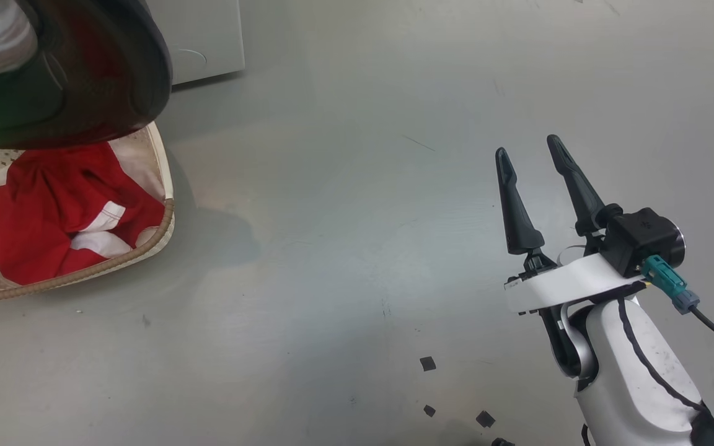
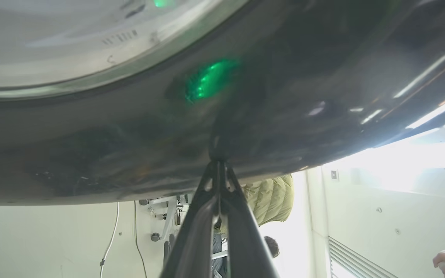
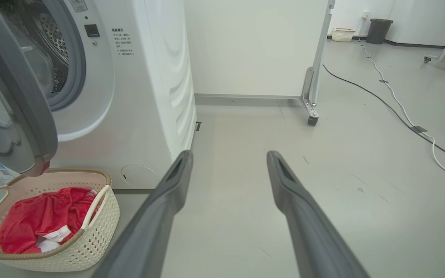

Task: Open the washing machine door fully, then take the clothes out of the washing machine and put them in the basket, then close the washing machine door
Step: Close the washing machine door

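Grey floor (image 1: 344,248); clothes (image 1: 53,210) in basket (image 1: 168,229) at 9 o'clock of head view, door (image 1: 115,74) ajar above at 10; left gripper (image 2: 218,166) clenched empty, tips against door ring, right gripper (image 1: 527,152) released at 3: push steadily, tips square, slip likely on gloss.

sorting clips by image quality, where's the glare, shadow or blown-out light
Left wrist view: the glossy washing machine door mirrors a green glow and light streaks, the room at right blown out. Head view: a soft shadow lies on the floor beside the basket. Right wrist view: even light.
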